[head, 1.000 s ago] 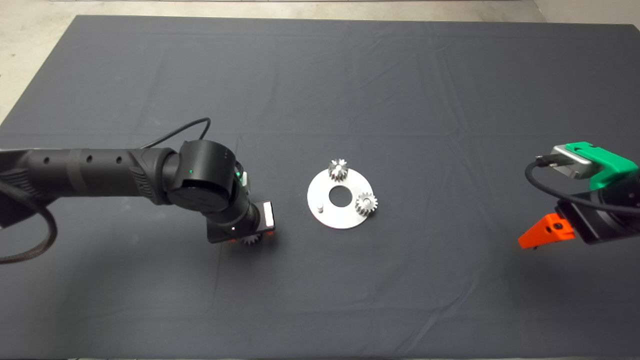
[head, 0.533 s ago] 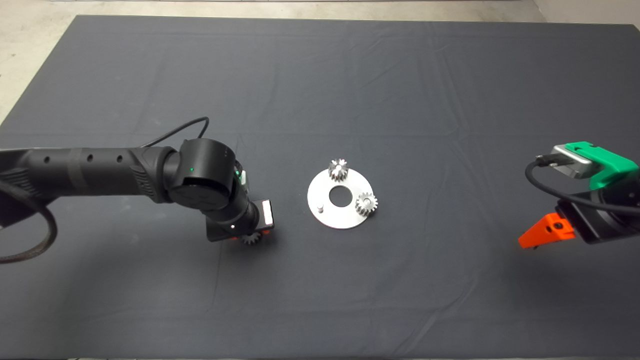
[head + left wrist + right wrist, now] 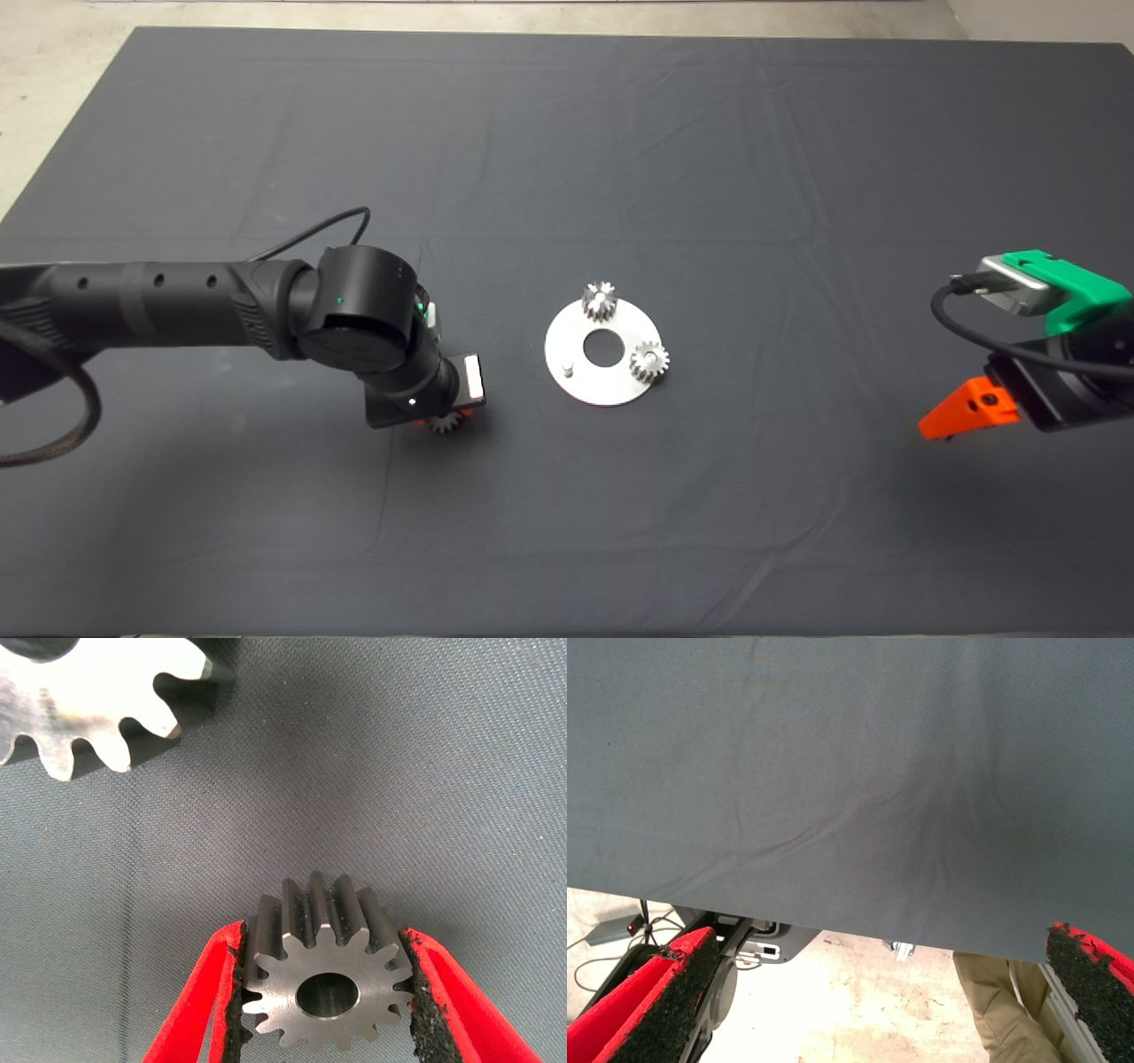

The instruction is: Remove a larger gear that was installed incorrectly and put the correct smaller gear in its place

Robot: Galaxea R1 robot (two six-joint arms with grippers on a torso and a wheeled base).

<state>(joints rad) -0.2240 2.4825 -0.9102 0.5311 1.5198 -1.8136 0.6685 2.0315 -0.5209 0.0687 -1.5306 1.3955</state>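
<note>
Dark grey mat fills most of the left wrist view: the larger gear (image 3: 326, 979) sits clamped between the two red fingers (image 3: 199, 1001) of the left pincer (image 3: 326, 992), black pads pressed against its teeth on both sides, dark centre hole facing the camera. At the edge of that same view a paler, flatter gear (image 3: 89, 700) lies on the dark mat (image 3: 399, 797), part of it cut off, well apart from the clamped one. From above, the left pincer (image 3: 443, 418) is low over the mat, to the left of a round silver plate (image 3: 592, 377). On the plate stand two gears, one at its far rim (image 3: 600, 301) and one at its right rim (image 3: 649, 361), and a bare peg (image 3: 567, 368) near its left rim. The right pincer (image 3: 952, 416) is parked at the right edge of the tabletop, fingers (image 3: 664, 992) spread wide apart with nothing between them; past the mat's edge its wrist view shows a person's leg (image 3: 1010, 1010) on the floor
</note>
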